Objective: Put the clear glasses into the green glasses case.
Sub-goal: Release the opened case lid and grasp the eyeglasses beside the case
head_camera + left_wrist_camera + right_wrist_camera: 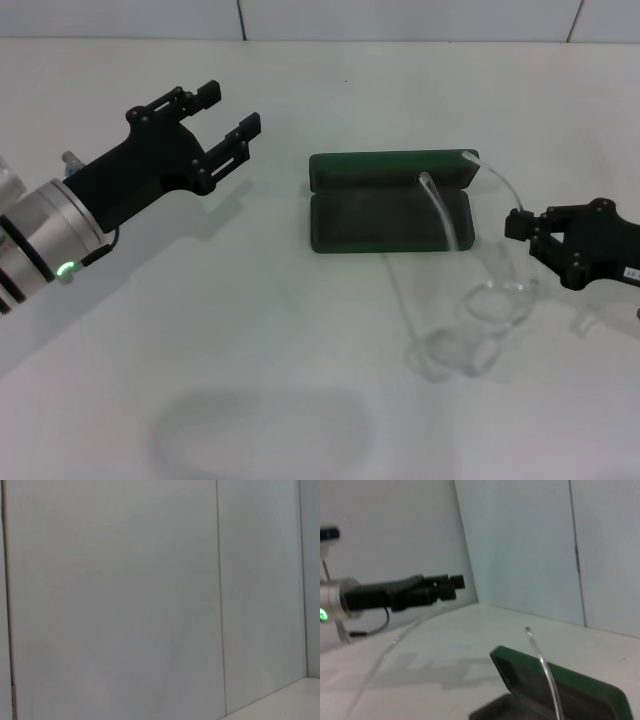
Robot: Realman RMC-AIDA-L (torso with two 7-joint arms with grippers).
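The green glasses case (375,215) lies open at the table's middle, lid (390,168) folded back away from me; the right wrist view shows it close up (570,685). The clear glasses (490,308) are tilted just right of and in front of the case, with both temple arms reaching up over its right end. One temple (546,667) rises above the case in the right wrist view. My right gripper (527,250) is shut on the right end of the glasses. My left gripper (228,112) hangs open and empty to the left of the case, above the table.
The white table (250,330) is backed by a pale panelled wall (150,600), which fills the left wrist view. The left arm (400,595) shows far off in the right wrist view.
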